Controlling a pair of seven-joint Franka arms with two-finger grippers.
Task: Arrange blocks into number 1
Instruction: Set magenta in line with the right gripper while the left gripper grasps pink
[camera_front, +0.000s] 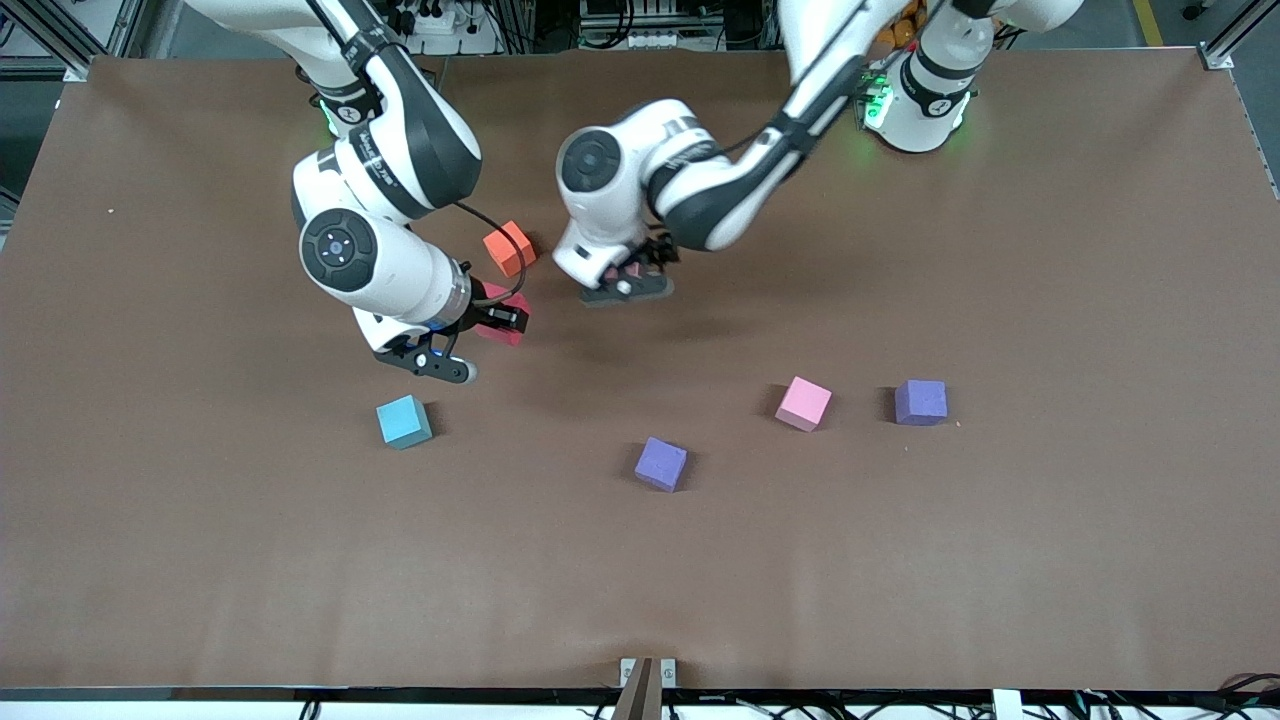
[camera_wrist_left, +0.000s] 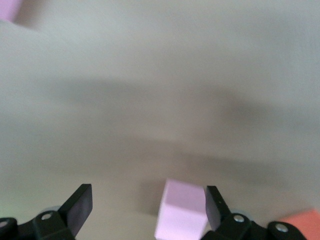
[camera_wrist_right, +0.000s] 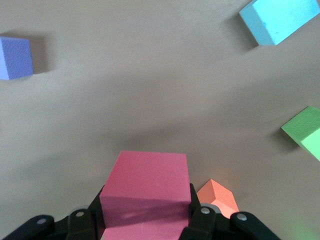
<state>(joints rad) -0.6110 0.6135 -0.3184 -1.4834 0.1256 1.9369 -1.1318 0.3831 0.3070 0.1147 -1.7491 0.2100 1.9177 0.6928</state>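
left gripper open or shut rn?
Open. In the left wrist view the left gripper has its fingers spread wide, with a pink block standing free between them on the table.

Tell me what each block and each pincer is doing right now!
Left pincer: open, over a pink block.
Right pincer: shut on the red block, up off the table.
Red block: held.
Pink block under the left pincer: on the table, not gripped.
Orange block: on the table.
Other pink block: on the table.
Two purple blocks: on the table, apart.
Blue block: on the table.
Green block: on the table.
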